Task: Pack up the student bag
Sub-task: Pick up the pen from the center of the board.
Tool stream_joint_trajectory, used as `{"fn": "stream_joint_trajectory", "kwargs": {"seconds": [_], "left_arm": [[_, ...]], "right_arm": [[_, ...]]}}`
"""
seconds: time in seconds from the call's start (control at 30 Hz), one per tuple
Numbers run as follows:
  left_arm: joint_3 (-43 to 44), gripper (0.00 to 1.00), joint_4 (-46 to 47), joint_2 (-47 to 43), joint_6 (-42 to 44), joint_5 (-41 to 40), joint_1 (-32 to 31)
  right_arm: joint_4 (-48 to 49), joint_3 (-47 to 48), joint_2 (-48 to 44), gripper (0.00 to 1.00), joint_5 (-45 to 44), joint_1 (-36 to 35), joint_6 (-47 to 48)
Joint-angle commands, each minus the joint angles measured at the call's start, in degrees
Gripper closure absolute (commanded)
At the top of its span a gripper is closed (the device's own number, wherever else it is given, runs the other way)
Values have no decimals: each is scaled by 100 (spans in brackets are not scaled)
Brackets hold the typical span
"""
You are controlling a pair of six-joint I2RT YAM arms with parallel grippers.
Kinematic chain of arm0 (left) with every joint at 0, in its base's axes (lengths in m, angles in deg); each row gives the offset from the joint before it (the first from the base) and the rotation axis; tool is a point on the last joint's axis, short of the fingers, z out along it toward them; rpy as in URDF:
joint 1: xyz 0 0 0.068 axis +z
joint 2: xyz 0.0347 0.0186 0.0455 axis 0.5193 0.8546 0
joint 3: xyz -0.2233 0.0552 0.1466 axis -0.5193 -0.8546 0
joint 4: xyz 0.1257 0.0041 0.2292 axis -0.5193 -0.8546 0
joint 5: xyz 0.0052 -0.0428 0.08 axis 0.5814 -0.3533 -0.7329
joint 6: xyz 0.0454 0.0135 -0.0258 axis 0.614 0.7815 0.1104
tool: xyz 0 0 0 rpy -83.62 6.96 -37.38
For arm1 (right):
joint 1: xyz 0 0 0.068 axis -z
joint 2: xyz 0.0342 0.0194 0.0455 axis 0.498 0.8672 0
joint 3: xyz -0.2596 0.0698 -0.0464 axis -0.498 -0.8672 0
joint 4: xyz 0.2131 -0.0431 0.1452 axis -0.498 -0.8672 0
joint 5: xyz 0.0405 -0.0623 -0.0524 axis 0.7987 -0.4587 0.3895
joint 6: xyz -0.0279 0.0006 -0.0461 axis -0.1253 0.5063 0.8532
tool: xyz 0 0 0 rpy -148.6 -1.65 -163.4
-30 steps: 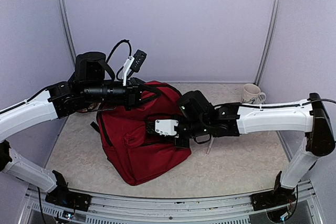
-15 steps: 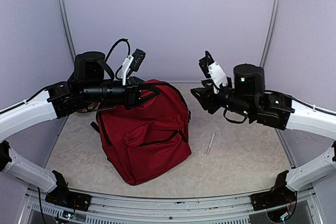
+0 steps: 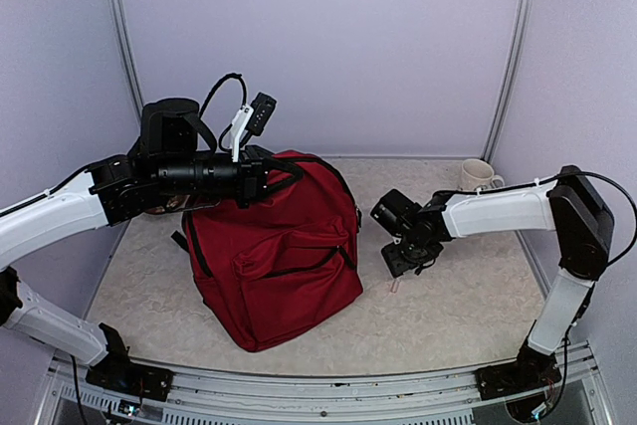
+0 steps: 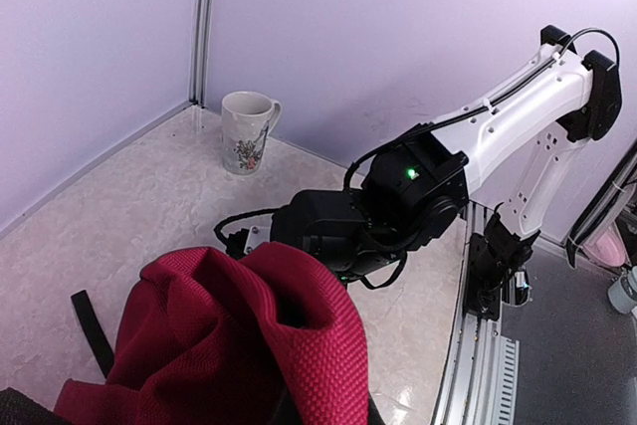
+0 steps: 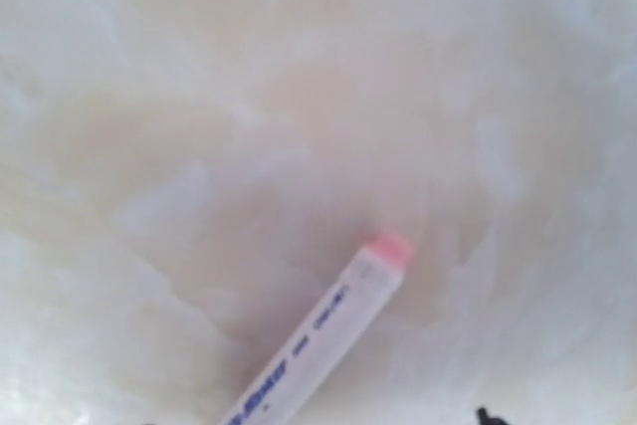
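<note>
1. Top external view: the student bag (image 3: pixel 274 256) sits upright on the table (image 3: pixel 468 306), pretty much in the middle. The left gripper (image 3: pixel 261 174) is clamped shut on the bunched fabric at the bag's top, same as a second ago, so nothing has moved on that side.
2. The right arm is what changed. A second ago it was stretched across the bag's front pocket. Half a second ago it had swung up into the air, clear of the bag. Now the right gripper (image 3: pixel 403 261) is down low at the tabletop, just beside the bag on the right arm's side.
3. Right wrist view: it's looking straight down at a pen (image 5: pixel 328 345) lying flat on the table, white barrel with a pink end. The pen isn't being held by anything.
4. Right claw state: open wide, though it's hard to see, and I honestly can't tell whether it's moving. Only a dark speck shows at the bottom edge of that blurry view, and from above the jaws are hidden.
5. My read is that it's done at the pocket and is going for the pen as the next thing to pack, while the left arm keeps the top up.
6. Writing: there's blue print along the pen's barrel, but it's too blurred to read. The mug (image 4: pixel 246 132), well beyond the bag by the back wall, has a small dark pattern and no words I can make out. I can't see a logo on the bag.
</note>
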Motion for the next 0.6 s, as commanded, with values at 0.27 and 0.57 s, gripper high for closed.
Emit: {"fn": "stream_joint_trajectory", "kwargs": {"seconds": [0.27,0.57], "left_arm": [[160,100,142,-107,125,-19,-58],[169,100,133,-100,140,-39,-58]], "right_arm": [[665,-736,83,42,1483,584,-162],[455,-716,215,71,1391,845,214]]}}
